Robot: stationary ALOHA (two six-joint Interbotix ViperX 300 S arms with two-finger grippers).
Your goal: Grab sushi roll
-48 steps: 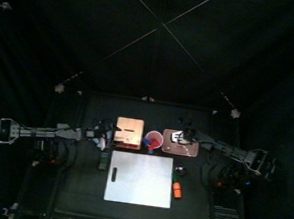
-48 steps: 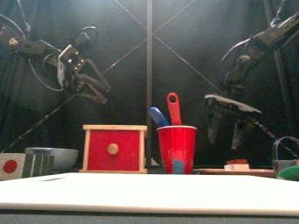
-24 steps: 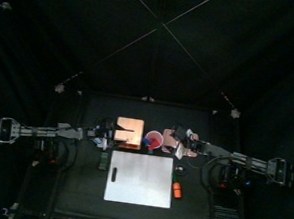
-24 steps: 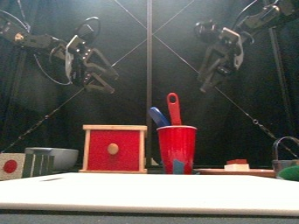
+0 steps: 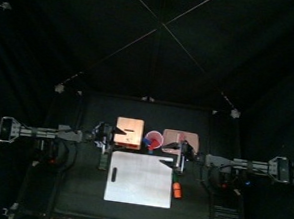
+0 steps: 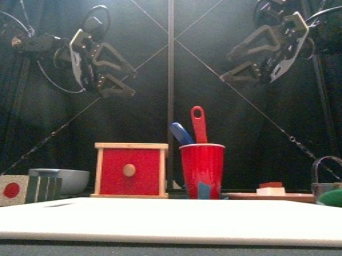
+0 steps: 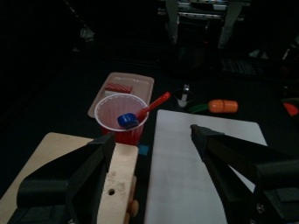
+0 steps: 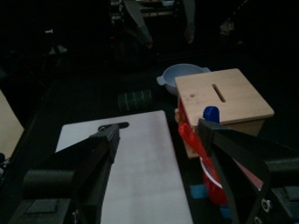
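A small black table (image 5: pixel 134 213) stands inside black curtains, with a white board (image 5: pixel 141 179) lying flat near its front.

Behind the board stands a red plastic cup (image 6: pixel 202 171). It holds a red-handled utensil (image 6: pixel 198 122) that leans out over the rim, and a blue one (image 6: pixel 181 133) beside it. From the left wrist view, the blue piece sits inside the cup's mouth and the red handle crosses over it.

Just beside the cup, on the left as seen from the front, stands a pale wooden box (image 6: pixel 131 170) with a red front and a round pale knob in the middle. Its top has a slot, seen in the right wrist view; nothing can be seen inside. Farther left is a pale bowl (image 6: pixel 64 180), its contents hidden.

On the far side of the cup lies a pinkish tray (image 7: pixel 126 88). On it rests a small red and white piece, low at the right in the front view.

An orange object (image 7: pixel 222 106) lies beside the board's right edge.

No writing or labels can be read anywhere.

The left gripper (image 7: pixel 155 150) hangs high above the table's left side, jaws spread wide and holding nothing. The right gripper (image 8: pixel 156 131) hangs high on the right, its jaws also apart and empty.
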